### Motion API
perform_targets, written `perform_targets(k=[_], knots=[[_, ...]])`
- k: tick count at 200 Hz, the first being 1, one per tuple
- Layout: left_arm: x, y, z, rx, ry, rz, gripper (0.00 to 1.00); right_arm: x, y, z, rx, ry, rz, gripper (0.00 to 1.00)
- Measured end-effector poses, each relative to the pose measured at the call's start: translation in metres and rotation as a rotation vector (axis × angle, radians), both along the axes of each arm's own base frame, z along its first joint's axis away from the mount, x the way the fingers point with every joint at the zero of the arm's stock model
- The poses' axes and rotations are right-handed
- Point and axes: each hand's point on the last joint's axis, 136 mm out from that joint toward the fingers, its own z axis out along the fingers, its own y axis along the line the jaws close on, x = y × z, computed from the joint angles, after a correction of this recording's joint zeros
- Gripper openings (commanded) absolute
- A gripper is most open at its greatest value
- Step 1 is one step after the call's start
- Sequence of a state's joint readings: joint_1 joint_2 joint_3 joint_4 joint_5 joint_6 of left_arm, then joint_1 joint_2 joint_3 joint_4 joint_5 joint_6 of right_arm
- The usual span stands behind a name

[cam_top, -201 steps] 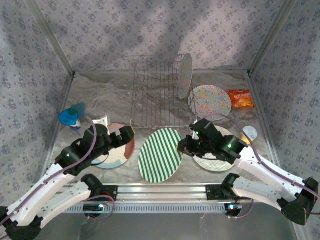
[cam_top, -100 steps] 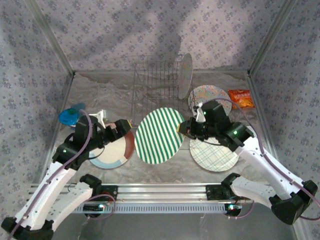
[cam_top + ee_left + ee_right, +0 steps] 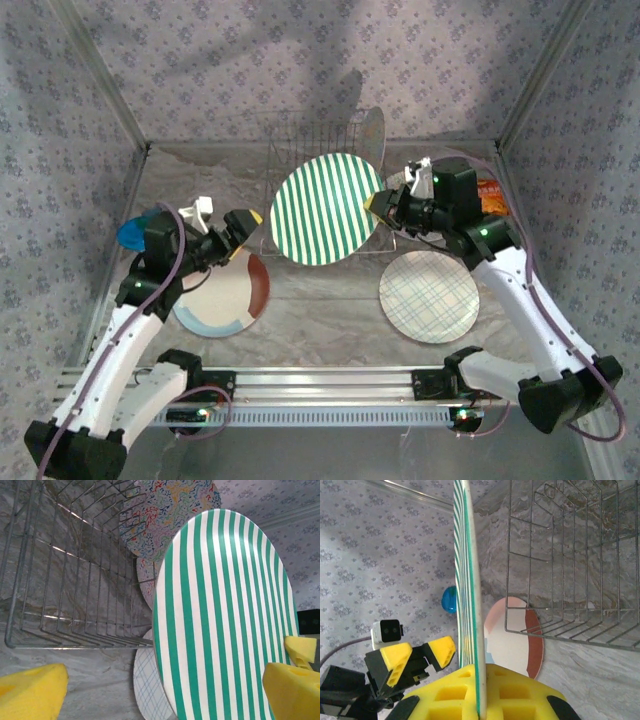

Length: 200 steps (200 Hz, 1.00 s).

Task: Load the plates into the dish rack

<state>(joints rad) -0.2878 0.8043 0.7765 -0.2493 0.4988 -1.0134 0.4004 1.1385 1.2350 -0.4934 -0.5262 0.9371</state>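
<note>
Currently right gripper (image 3: 380, 207) pinches green-striped plate (image 3: 322, 210) by its rim, near dish rack (image 3: 305, 142). Left gripper (image 3: 238, 225) gapes wide, empty.

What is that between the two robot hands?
The green-white striped plate, gripped at its edge by the right gripper, hangs between that gripper and the open left gripper. The top external view shows this best.
</note>
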Motion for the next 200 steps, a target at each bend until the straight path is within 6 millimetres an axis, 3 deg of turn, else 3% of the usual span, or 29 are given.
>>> perform_targets(k=[34,86,152,185,200], knots=[[0.010,-0.005,0.010,-0.044,-0.029,0.001,0.95,0.012,0.008,0.000,0.042,0.016,0.003,0.00],[0.019,-0.007,0.011,-0.096,-0.048,0.016,0.89,0.017,0.012,0.019,0.098,-0.023,-0.001,0.00],[0.032,-0.002,-0.002,-0.183,-0.026,0.096,0.74,0.014,0.026,0.029,0.138,-0.044,0.031,0.00],[0.038,0.000,0.006,-0.238,-0.040,0.124,0.67,0.014,0.034,0.029,0.146,-0.042,0.048,0.00],[0.040,0.000,0.009,-0.265,-0.051,0.133,0.59,0.013,0.038,0.029,0.148,-0.043,0.056,0.00]])
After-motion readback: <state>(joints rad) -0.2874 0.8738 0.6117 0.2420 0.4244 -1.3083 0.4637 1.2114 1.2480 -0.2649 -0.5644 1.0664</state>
